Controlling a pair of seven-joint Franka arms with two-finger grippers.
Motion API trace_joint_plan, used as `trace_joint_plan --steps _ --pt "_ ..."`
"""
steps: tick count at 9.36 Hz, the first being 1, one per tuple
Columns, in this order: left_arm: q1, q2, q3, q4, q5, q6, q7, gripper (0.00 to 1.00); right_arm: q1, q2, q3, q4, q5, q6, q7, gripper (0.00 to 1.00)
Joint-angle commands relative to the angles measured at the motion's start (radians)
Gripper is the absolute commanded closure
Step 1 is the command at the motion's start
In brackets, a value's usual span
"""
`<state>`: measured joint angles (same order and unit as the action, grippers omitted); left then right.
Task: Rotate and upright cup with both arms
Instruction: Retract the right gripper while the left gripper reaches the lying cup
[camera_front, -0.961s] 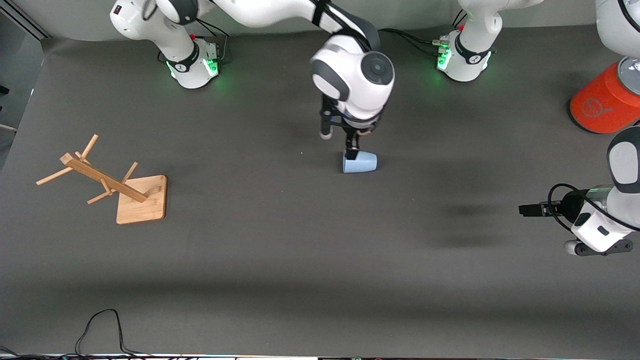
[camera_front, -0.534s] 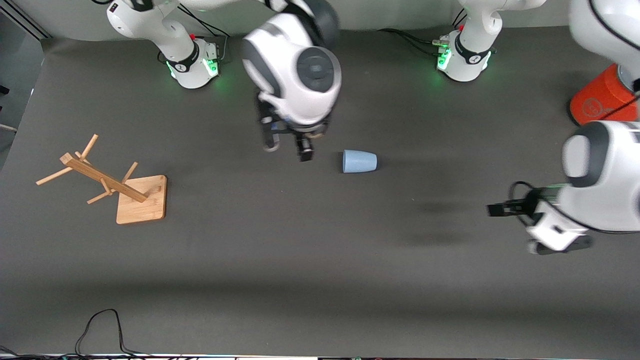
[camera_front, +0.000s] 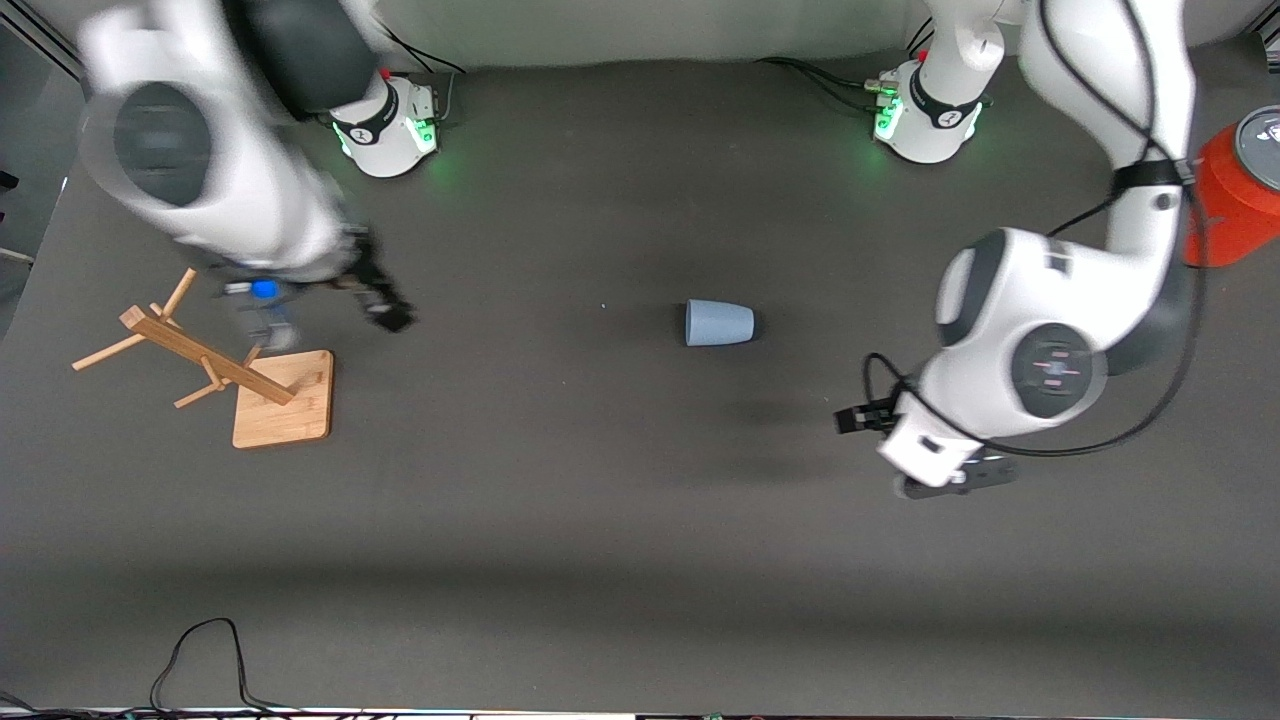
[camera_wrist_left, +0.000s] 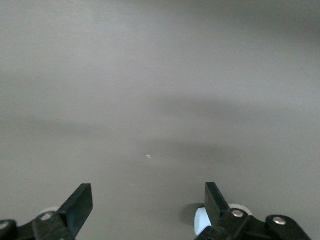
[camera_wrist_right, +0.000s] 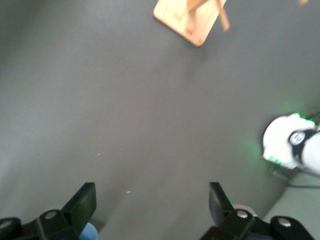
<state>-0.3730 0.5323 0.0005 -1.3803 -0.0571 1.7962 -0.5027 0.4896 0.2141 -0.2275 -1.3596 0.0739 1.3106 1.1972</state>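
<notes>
The pale blue cup (camera_front: 718, 323) lies on its side in the middle of the table, its wider rim toward the right arm's end. Nothing touches it. My right gripper (camera_front: 380, 305) is blurred, in the air between the cup and the wooden rack, well away from the cup. In the right wrist view it (camera_wrist_right: 152, 205) is open and empty over bare mat, with a bit of pale blue (camera_wrist_right: 89, 233) by one finger. My left gripper (camera_front: 852, 419) is toward the left arm's end from the cup. In the left wrist view it (camera_wrist_left: 148, 205) is open and empty over bare mat.
A wooden rack (camera_front: 190, 345) on a square board (camera_front: 285, 400) stands tilted at the right arm's end; its board shows in the right wrist view (camera_wrist_right: 190, 20). An orange cylinder (camera_front: 1225, 200) with a grey lid stands at the left arm's end. A black cable (camera_front: 200, 650) lies at the near edge.
My right gripper has swung away from the cup toward the rack. My left gripper has moved in from the table's end toward the cup. The cup has not moved.
</notes>
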Motion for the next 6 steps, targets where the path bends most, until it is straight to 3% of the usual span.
trace_joint_plan --steps 1,6 --pt "-0.152 0.131 0.021 0.18 0.098 -0.012 -0.187 0.0 -0.154 -0.145 0.016 -0.169 -0.003 0.079 -0.323 0.0" --pt "-0.34 0.164 0.021 0.214 0.265 -0.105 -0.257 0.0 -0.388 -0.16 0.048 -0.19 -0.028 0.203 -0.952 0.0"
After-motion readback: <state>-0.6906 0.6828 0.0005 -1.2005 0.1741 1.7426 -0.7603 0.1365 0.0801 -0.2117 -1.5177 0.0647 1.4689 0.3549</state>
